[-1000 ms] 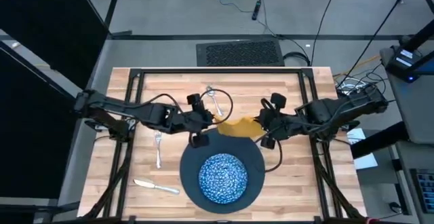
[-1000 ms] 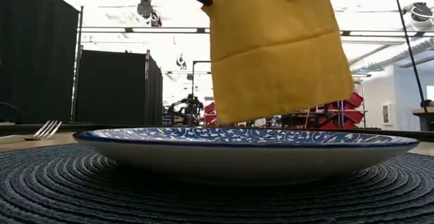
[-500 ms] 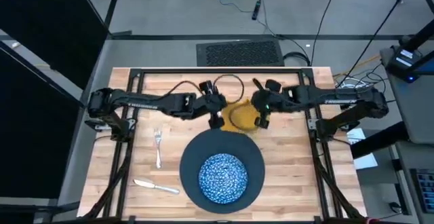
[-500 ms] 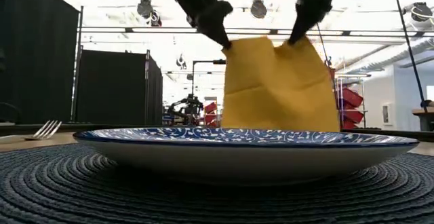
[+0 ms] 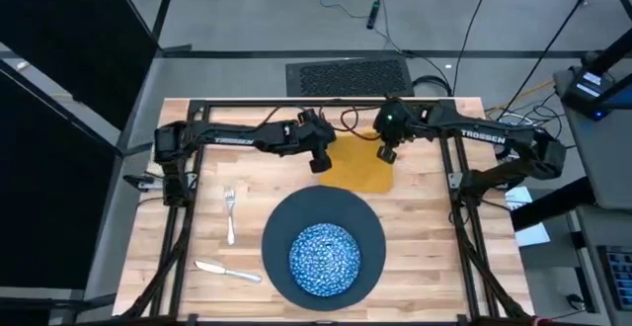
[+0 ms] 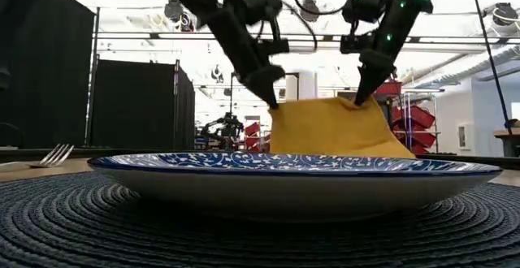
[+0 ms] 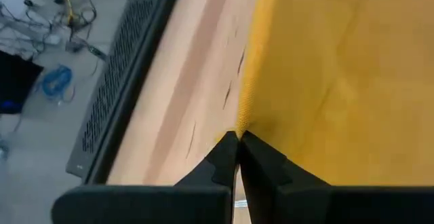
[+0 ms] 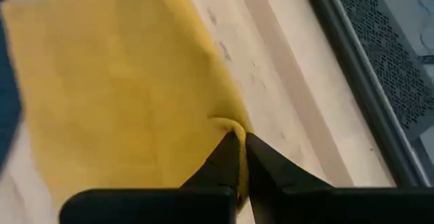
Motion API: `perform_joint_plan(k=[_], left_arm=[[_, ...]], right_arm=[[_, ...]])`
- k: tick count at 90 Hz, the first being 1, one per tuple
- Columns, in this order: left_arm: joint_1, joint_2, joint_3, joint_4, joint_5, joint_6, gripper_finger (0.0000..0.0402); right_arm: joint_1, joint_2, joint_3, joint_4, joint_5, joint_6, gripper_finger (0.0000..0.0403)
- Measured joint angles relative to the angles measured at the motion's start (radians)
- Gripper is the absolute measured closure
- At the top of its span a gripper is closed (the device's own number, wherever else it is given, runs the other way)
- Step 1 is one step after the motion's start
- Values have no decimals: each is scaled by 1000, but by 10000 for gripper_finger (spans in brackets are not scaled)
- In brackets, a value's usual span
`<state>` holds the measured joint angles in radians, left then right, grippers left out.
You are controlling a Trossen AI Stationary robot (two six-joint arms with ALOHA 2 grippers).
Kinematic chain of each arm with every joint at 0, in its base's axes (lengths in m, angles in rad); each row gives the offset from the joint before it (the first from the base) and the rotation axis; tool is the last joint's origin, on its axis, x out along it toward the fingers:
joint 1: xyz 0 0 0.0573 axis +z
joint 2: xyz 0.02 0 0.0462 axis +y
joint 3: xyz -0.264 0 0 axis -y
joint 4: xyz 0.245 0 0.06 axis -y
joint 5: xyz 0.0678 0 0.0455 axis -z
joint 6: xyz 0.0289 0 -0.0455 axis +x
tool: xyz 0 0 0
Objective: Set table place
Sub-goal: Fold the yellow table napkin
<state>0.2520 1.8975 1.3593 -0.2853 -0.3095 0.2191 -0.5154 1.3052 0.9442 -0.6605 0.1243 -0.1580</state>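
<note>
Napkin [image 5: 356, 166], yellow, upper centre of the high view just above the plate [image 5: 323, 242]: stretched left-to-right between left gripper [image 5: 321, 163] and right gripper [image 5: 386, 154], each pinched shut on a far corner, cloth trailing from both toward the plate.

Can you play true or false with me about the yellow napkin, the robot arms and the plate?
1. Both grippers pinch the yellow napkin. True: the left gripper and the right gripper each hold a corner.
2. The napkin lies on the plate. False: it is over the table, beyond the plate.
3. The fork lies left of the plate. True.
4. The knife is in the left gripper. False: it lies on the table.
5. The plate sits on the placemat. True.
</note>
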Motion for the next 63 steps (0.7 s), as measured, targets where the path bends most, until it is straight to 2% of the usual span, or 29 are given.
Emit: perform_joint_plan(k=[9,23,63], left_arm=[[18,31,0,34,31,-1,402],[25,43,0,27,51,-11,402],[-28,43,0,-23,85,-12,402]], right_arm=[[-20,0,-1,27,-8,-29,403],[-7,0,-2,-30,-165,1,403],[111,0,-3,-173,-180,71,403]])
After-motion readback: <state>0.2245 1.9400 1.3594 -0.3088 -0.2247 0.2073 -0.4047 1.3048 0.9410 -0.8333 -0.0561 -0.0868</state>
